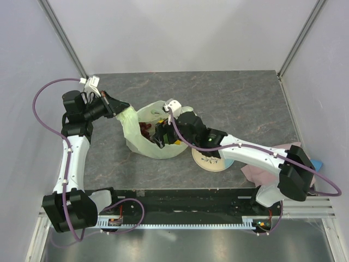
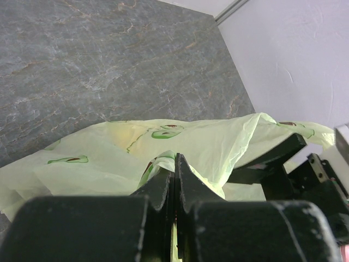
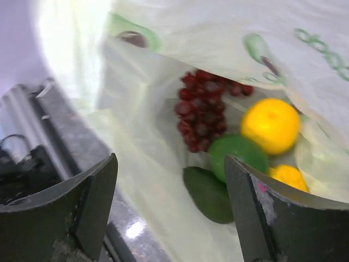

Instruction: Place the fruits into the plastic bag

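The pale green plastic bag lies in the middle of the table with its mouth open. My left gripper is shut on the bag's handle and holds it up on the left. My right gripper is open and empty at the bag's mouth. In the right wrist view the bag holds a dark red grape bunch, an orange, a green round fruit, a dark green avocado and a yellow fruit, between my open right gripper's fingers.
A cream-and-light-blue plate lies just right of the bag, under my right arm. A pink cloth lies at the right, near the arm's base. The white walls stand close on both sides.
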You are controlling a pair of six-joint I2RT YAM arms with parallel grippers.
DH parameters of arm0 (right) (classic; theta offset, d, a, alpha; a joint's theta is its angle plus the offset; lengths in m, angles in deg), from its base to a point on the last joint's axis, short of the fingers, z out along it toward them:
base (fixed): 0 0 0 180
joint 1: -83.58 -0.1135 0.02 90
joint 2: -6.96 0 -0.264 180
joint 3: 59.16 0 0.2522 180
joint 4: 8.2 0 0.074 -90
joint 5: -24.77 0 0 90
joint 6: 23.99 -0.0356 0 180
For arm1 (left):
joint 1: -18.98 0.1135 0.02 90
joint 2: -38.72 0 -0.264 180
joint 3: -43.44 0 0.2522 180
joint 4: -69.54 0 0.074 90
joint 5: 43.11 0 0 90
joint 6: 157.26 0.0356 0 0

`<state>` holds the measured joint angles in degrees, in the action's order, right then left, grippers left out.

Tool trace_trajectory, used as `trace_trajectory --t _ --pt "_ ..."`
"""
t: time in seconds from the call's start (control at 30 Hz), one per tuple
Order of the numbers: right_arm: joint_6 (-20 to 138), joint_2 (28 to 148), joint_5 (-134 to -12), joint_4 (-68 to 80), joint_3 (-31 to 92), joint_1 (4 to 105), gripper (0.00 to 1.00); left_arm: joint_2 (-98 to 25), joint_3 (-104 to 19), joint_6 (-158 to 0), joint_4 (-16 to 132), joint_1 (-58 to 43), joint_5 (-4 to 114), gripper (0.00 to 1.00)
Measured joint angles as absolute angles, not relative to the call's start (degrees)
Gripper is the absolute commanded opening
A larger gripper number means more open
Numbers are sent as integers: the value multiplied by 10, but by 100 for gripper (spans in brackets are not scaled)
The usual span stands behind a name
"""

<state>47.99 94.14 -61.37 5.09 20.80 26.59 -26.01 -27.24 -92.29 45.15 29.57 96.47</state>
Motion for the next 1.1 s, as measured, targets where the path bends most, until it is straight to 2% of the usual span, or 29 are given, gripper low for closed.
trace_trajectory --t 0.03,0.13,0.4,0.6,0.73,0.87,1.1 --pt "483 931 -635 33 196 266 80 -260 -272 -923 451 296 965 1" --pt "488 915 -713 -19 181 268 78 -260 -272 -923 451 296 965 2" --pt "487 912 -905 -112 181 262 79 -260 -272 -923 451 296 965 2" --pt "489 864 -973 -118 182 259 83 -261 -272 -923 451 296 965 1" --pt "517 792 -930 -79 192 260 83 -261 -272 -923 451 296 965 2" --pt "548 719 -831 -24 220 271 83 -261 -272 -923 452 296 965 1" --pt "544 651 -659 31 215 375 82 -261 -272 -923 452 296 965 2"
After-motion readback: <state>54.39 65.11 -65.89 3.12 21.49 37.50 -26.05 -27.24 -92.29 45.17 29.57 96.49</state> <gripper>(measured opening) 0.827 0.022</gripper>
